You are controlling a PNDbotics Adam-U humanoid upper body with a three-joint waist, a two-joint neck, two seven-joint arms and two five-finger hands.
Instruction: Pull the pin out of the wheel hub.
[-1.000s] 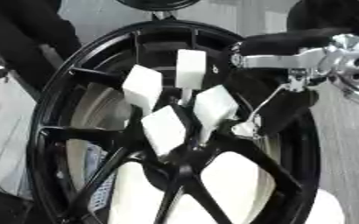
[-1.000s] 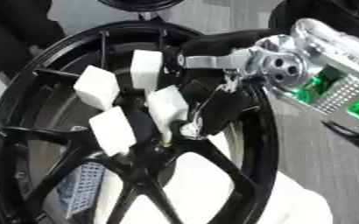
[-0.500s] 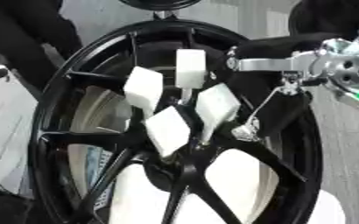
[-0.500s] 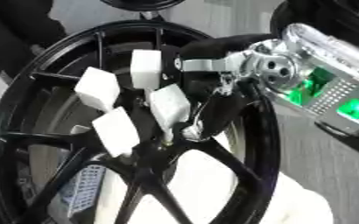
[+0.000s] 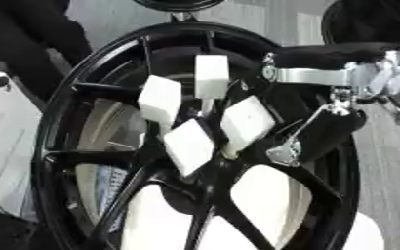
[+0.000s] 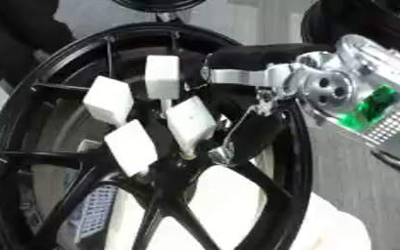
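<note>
Change over the last second. The right hand is now slightly further right; in the left eye view its silver bracket still ends just right of the upper white block. The wrist joint sits further from the rim. The four white blocks show no clear shift of their own.

Even daylight — soft overall blur
</note>
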